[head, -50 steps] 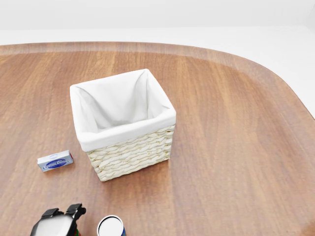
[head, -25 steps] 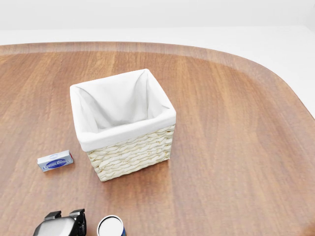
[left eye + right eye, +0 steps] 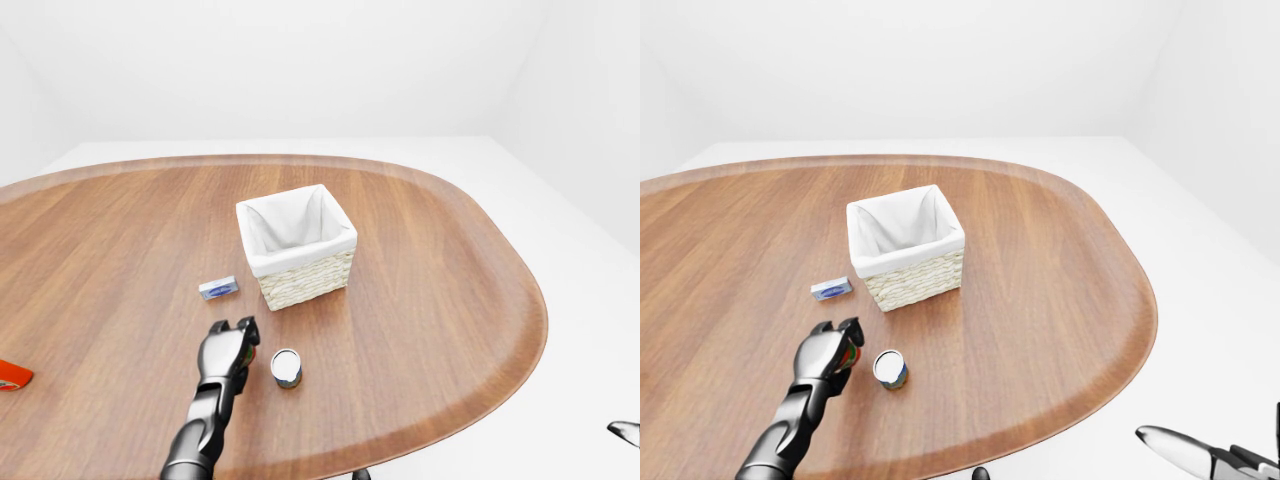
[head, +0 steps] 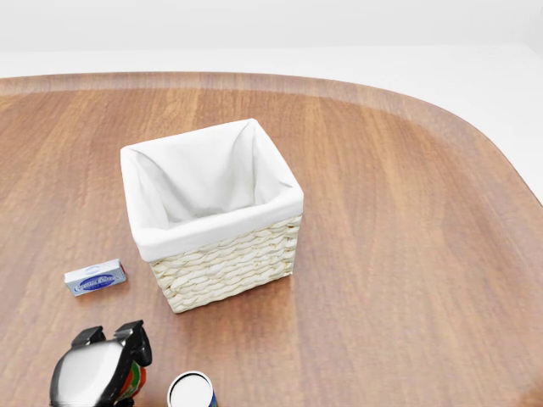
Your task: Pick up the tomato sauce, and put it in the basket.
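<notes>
My left hand (image 4: 106, 352) is at the bottom left of the head view, fingers closed round a can with a red and green label, the tomato sauce (image 3: 849, 354). Most of the can is hidden under the hand. It is a little above the table, below and left of the basket. The basket (image 4: 222, 264) is woven straw with a white cloth lining, open and empty, at the middle of the table. My right hand (image 3: 1200, 452) shows only as a silver tip at the bottom right of the right-eye view, off the table.
A can with a white top and blue side (image 4: 191, 390) stands just right of my left hand. A small blue and white box (image 4: 95, 277) lies left of the basket. An orange-red item (image 3: 12, 375) lies at the table's (image 4: 407, 254) far left edge.
My left hand has risen and moved a little toward the basket; the red and green label now shows under its fingers. The basket, box and other can have not moved.
</notes>
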